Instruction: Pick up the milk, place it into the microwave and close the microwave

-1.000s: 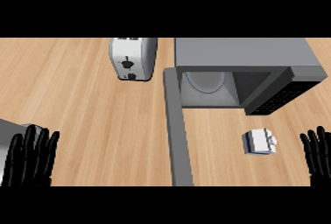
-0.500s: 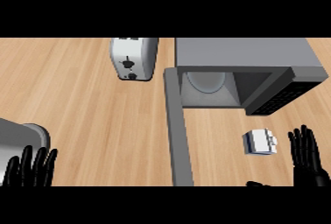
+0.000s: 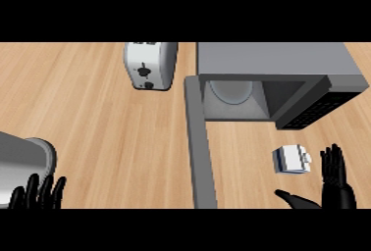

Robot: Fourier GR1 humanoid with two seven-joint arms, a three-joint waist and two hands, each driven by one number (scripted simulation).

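A: Milk carton (image 3: 291, 159) — where does it sit?
B: On the wooden counter (image 3: 94, 127), near side, to the right of the microwave's open door (image 3: 200, 147) and nearer than the microwave (image 3: 279, 81) itself, not touching either.

A: And the right hand (image 3: 334, 188)?
B: Low at the right edge, just beside the carton but apart from it; fingers straight and slightly spread, thumb pointing left, holding nothing.

A: The left hand (image 3: 38, 193)?
B: At the lower left edge, fingers up and apart, beside a grey metal pot (image 3: 22, 164) (partly cut off by the view).

A: Anything else?
B: A toaster (image 3: 150, 63) on the far side, left of the microwave, whose cavity shows a round plate (image 3: 232, 90).
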